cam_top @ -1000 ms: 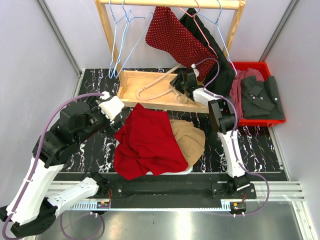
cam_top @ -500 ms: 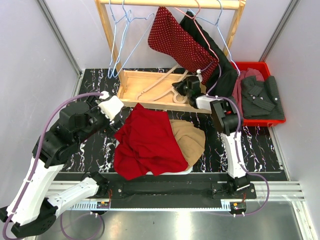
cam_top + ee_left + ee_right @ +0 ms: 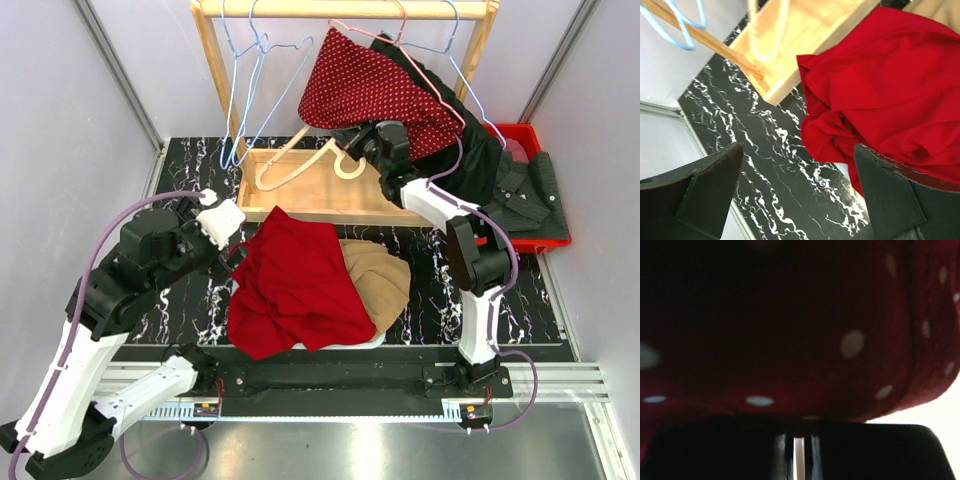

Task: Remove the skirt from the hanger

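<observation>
The skirt (image 3: 375, 90), dark red with white dots, hangs from a pink wire hanger (image 3: 400, 45) on the wooden rack. My right gripper (image 3: 385, 135) reaches up under the skirt's lower edge and is shut on a wooden hanger. In the right wrist view the skirt (image 3: 790, 325) fills the frame, and the wooden hanger sits between the closed tips of the right gripper (image 3: 799, 432). My left gripper (image 3: 797, 165) hangs open over the black marble table, beside a plain red cloth (image 3: 880, 95), holding nothing.
The wooden rack (image 3: 215, 70) also carries blue wire hangers (image 3: 245, 90) and a dark garment (image 3: 470, 150). The wooden hanger (image 3: 300, 160) is held up above the rack's base tray (image 3: 320, 200). A red bin (image 3: 520, 135) of dark shirts stands right. Red cloth (image 3: 290, 285) and tan cloth (image 3: 380, 275) lie centre.
My right gripper has shut on the wooden hanger and risen toward the rack, bunching the skirt upward. The hangers and the wooden hanger have shifted. The left arm has barely moved.
</observation>
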Controlling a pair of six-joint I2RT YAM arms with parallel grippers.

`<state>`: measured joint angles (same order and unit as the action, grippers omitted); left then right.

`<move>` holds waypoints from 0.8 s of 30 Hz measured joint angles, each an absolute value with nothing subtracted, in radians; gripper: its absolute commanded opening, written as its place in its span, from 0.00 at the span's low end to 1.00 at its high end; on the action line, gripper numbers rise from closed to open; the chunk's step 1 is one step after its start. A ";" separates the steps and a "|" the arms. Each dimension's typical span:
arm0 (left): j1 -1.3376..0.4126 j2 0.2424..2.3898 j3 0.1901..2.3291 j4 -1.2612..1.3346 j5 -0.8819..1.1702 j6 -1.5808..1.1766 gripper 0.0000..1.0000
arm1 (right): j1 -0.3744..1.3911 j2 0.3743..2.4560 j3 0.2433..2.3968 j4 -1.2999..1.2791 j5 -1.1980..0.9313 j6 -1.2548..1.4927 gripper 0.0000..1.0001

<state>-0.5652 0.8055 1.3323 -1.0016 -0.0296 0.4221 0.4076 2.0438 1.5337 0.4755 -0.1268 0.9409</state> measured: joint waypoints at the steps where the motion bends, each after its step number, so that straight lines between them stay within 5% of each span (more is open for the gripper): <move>1: -0.565 0.803 1.324 -1.005 -0.024 0.422 0.99 | 0.408 2.033 1.534 0.474 -0.131 0.952 0.00; 11: -0.573 0.804 1.208 -0.972 -0.010 0.505 0.99 | 0.421 1.914 1.476 0.364 -0.171 1.073 0.00; 24: -0.746 0.724 0.923 -0.703 -0.280 0.798 0.99 | 0.505 1.692 1.288 0.211 -0.224 1.150 0.00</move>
